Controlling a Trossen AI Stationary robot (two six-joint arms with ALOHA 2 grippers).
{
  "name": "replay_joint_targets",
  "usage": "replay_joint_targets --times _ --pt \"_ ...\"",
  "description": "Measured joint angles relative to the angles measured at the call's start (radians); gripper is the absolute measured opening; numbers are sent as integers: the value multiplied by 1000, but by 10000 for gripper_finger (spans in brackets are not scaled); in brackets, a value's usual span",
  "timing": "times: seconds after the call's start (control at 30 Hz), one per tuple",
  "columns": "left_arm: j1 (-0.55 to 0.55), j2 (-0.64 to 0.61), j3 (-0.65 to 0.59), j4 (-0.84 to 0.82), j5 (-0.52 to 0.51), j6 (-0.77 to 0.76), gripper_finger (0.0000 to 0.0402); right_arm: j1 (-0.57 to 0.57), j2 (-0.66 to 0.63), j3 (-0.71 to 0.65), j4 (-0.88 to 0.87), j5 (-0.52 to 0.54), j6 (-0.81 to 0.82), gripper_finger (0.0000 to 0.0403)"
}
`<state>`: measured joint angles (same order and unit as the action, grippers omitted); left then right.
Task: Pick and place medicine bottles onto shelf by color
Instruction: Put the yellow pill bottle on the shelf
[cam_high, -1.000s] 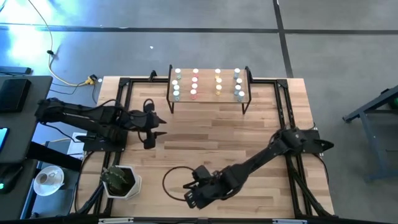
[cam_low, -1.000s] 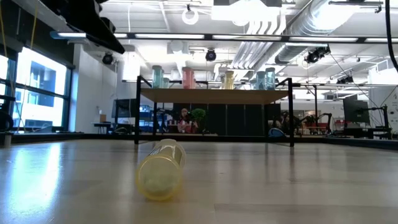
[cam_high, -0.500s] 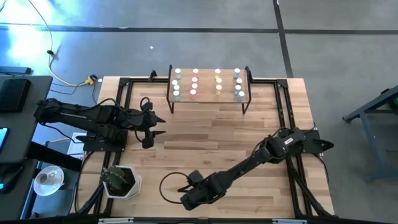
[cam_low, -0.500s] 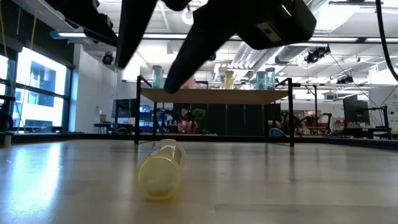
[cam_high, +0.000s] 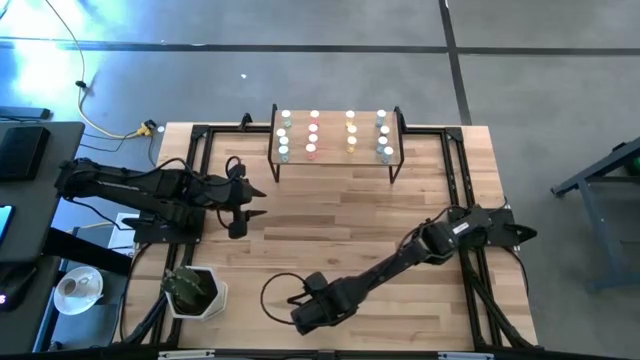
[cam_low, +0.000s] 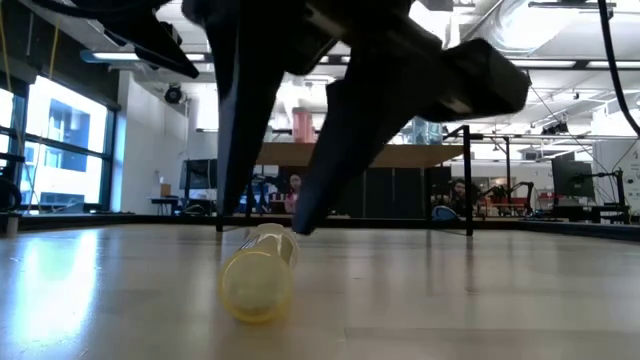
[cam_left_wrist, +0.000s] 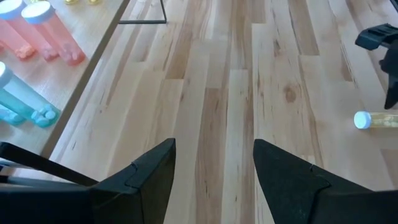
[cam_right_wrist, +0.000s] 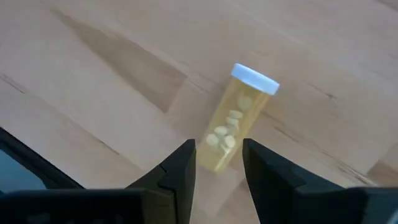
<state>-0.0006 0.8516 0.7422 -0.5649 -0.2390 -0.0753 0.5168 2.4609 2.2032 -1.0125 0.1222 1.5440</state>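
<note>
Item: one translucent yellow cylindrical medicine bottle (cam_right_wrist: 239, 118) with white cap, lying on its side on the light-wood counter (cam_high: 330, 220) near its front edge, well apart from the small raised wooden shelf (cam_high: 335, 135). Right end effector (cam_right_wrist: 217, 163), fingers apart and empty, hangs directly over the bottle's base end, long axis running away from it, cap farthest. Left end effector (cam_left_wrist: 211, 165) (open, idle) waits well off.

My right hand (cam_high: 300, 299) hangs low at the near edge with fingers parted, arm stretched diagonally, while my left hand (cam_high: 258, 203) waits open, slanting downward at mid-left.
</note>
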Motion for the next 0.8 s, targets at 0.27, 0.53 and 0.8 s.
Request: replay_joint_targets --times 0.27,0.53,0.8 --pt "0 0 0 -5 0 0 207 -4 35 0 12 -28 11 124" --pt "0 0 0 -8 11 0 207 -7 57 3 14 -55 -7 119" --pt "0 0 0 -8 11 0 207 -4 55 8 11 -50 -84 63"
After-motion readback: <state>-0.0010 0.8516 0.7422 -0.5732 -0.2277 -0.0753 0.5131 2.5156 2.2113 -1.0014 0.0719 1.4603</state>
